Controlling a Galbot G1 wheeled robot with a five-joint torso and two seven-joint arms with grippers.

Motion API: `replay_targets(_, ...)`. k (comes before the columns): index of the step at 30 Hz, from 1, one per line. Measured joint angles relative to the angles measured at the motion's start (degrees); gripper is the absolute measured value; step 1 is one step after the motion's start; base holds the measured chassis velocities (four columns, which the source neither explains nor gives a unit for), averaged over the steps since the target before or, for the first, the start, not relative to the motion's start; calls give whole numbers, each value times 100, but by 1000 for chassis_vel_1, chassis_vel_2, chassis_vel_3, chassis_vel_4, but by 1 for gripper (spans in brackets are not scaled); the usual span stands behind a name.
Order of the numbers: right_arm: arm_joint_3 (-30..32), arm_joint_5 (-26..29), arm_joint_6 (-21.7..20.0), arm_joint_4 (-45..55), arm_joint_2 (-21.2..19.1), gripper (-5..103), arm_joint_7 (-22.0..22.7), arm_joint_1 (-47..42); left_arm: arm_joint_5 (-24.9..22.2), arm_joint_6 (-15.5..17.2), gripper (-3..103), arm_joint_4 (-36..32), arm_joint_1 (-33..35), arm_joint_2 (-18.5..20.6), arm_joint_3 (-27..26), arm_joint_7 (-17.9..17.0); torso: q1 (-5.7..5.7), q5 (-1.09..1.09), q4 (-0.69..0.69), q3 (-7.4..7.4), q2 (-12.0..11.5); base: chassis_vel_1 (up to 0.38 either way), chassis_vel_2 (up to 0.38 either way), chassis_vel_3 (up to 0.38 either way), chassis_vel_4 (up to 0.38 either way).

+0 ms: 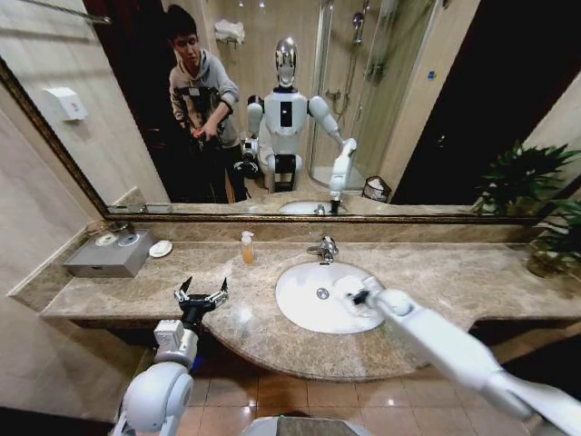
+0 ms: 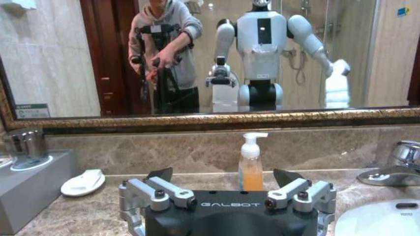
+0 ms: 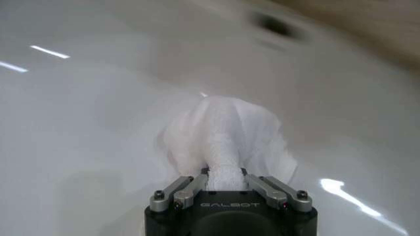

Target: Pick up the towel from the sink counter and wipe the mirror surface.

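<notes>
Right claw: the right claw (image 3: pixel 224 178) was closed on the small white soft cloth towel (image 3: pixel 226 132), its arm reaching over the oval white basin (image 1: pixel 304 309).
Towel: bunched between the fingers, its loose folds hung ahead of the claw, just above or touching the basin's glossy inside; I could not tell which.
Left claw: the left claw (image 1: pixel 201 295) hovered over the brown-beige speckled marble counter (image 1: pixel 436 277) with its fingers spread wide and holding nothing, near the orange soap dispenser bottle (image 2: pixel 251 163).
Mirror: the wide dark-framed wall mirror (image 1: pixel 436 109) rose behind the chrome tap (image 1: pixel 325 247), not yet wiped.
Risk: the grip looked to pinch a narrow ridge of cloth, so the towel might slip free on lifting; the tap stood between basin and mirror and could snag the trailing folds.
</notes>
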Motion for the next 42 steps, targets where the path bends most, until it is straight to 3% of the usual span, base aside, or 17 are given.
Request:
replay_targets(1, 0, 0, 0, 0, 0, 13, 0, 0, 0, 0, 100, 0, 0, 0, 0, 0, 0, 0, 0, 0, 0, 0, 0, 0, 0)
replay_targets(4, -158, 280, 26, 101, 549, 13, 178, 81, 0, 0, 100, 0, 0, 0, -1, 0, -1, -5, -1, -1, 0, 0, 0, 0, 0)
replay_targets(9, -317, 411, 108, 40, 572, 13, 241, 313, 0, 0, 100, 0, 0, 0, -1, 0, -1, -1, 0, 0, 0, 0, 0, 0, 0)
replay_targets(13, -224, 86, 155, -164, 240, 13, 42, 349, 0, 0, 100, 0, 0, 0, -1, -1, -1, 0, -3, 0, 0, 0, 0, 0, 0)
replay_targets(15, 17, -504, 311, -275, -248, 13, -294, 166, 0, 0, 100, 0, 0, 1, 0, 0, -1, 2, -4, 0, 0, 0, 0, 0, 0)
replay_targets(16, 17, -504, 311, -275, -248, 13, -294, 166, 0, 0, 100, 0, 0, 1, 0, 0, -1, 2, -4, 0, 0, 0, 0, 0, 0)
replay_targets(19, 361, -1071, 543, -254, -793, 13, -650, -155, 0, 0, 100, 0, -1, 0, 0, -1, -1, 1, -6, -1, 0, 0, 0, 0, 0)
replay_targets(21, 559, -1070, 589, -117, -1000, 13, -701, -332, 0, 0, 100, 0, 0, 0, 0, 0, -3, 3, -2, -2, 1, 0, 0, 0, 0)
replay_targets(24, 1135, -791, 607, 442, -1384, 13, -630, -786, 0, 0, 100, 0, 1, 1, -1, -1, -3, 1, -10, -1, 0, 0, 0, 0, 0)
replay_targets(26, 1450, -683, 649, 794, -1510, 13, -579, -988, 0, 0, 100, 0, 0, 0, -1, -1, -3, -1, -6, -1, 0, 0, 0, 0, 0)
replay_targets(28, 1556, -643, 683, 918, -1544, 13, -557, -1055, 0, 0, 100, 0, 0, 0, -1, 0, -3, -3, -6, -1, 0, 0, 0, 0, 0)
replay_targets(31, 2248, 26, 935, 1945, -1660, 13, -56, -1650, 0, 0, 100, 0, 0, 0, -1, -1, -2, 1, -2, -1, 0, 0, 0, 0, 0)
replay_targets(42, 2758, 265, 1135, 2555, -1730, 13, 379, -1922, 0, 0, 100, 0, 0, 0, 0, 0, -1, -1, -3, -1, 0, 0, 0, 0, 0)
